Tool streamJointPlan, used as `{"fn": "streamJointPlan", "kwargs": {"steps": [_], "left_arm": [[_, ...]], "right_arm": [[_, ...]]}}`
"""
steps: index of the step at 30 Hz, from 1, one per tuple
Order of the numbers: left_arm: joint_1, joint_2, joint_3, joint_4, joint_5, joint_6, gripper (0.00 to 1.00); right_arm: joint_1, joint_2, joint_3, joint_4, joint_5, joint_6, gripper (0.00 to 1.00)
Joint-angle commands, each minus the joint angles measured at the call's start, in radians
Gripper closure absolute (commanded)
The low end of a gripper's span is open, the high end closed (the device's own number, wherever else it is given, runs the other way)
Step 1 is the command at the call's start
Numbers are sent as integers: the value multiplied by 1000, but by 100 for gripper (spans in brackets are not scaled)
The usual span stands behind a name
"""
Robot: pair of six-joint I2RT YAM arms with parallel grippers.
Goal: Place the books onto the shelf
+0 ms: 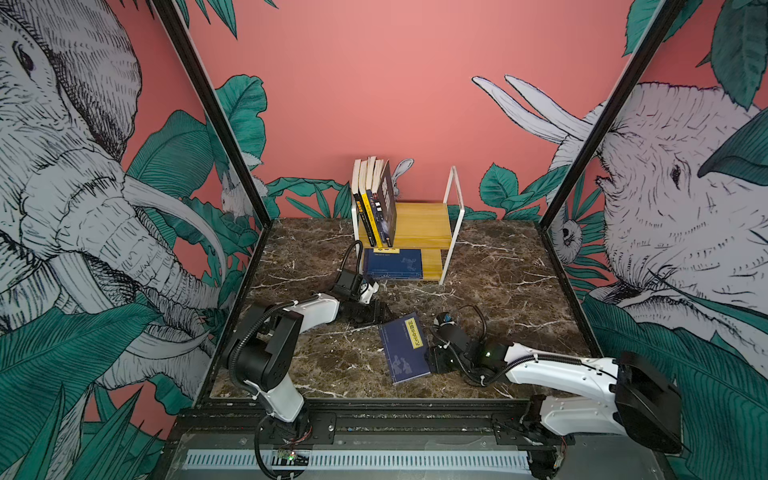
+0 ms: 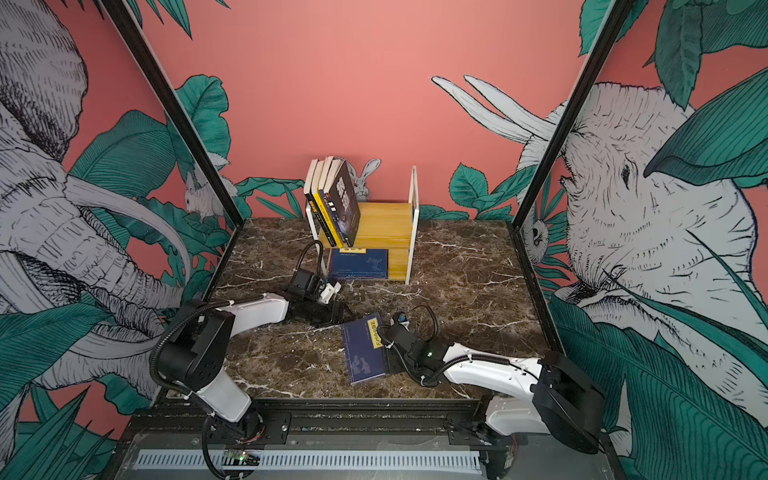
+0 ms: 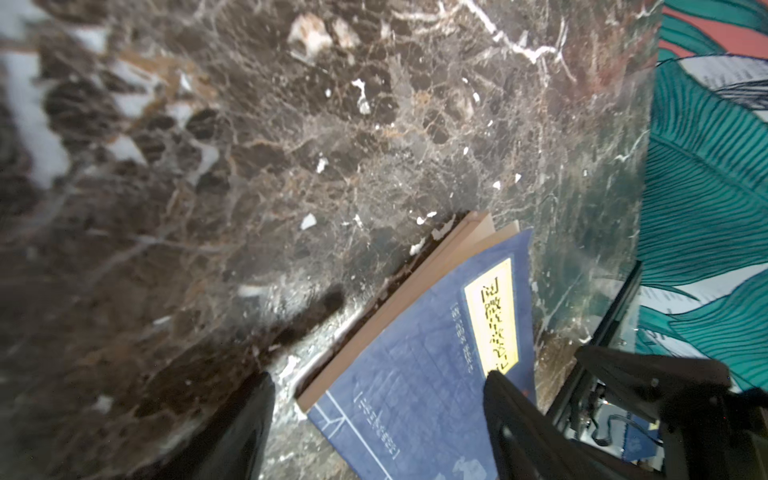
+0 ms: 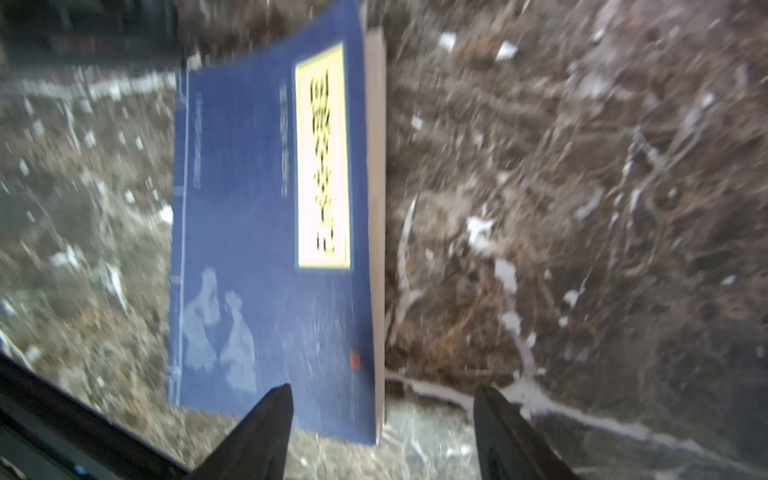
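Books (image 1: 383, 201): roughly six; shelf (image 1: 422, 220): one.

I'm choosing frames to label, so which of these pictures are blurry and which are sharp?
Both top views are sharp, down to the shelf. The right wrist view is motion-smeared across the blue book and table. The left wrist view is partly soft, with pale glare patches.

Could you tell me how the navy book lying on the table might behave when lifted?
The navy book looks thin, its soft cover curling off the pages, so it will probably flop. Flat on the polished marble table, it may slide when nudged.
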Motion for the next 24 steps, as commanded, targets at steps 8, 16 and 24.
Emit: {"fn": "streamJointPlan", "kwargs": {"steps": [8,16,24], "left_arm": [[-12,-96,-109,-89,-29,-8,13],[-13,-117,-158,-16,21,-74,12],[-12,-14,-167,79,116,-191,12]], "right_arm": [[-72,104,15,159,-74,-7,34],[-130,242,89,265,-197,-23,44],[-148,353,58,406,-263,65,66]]}}
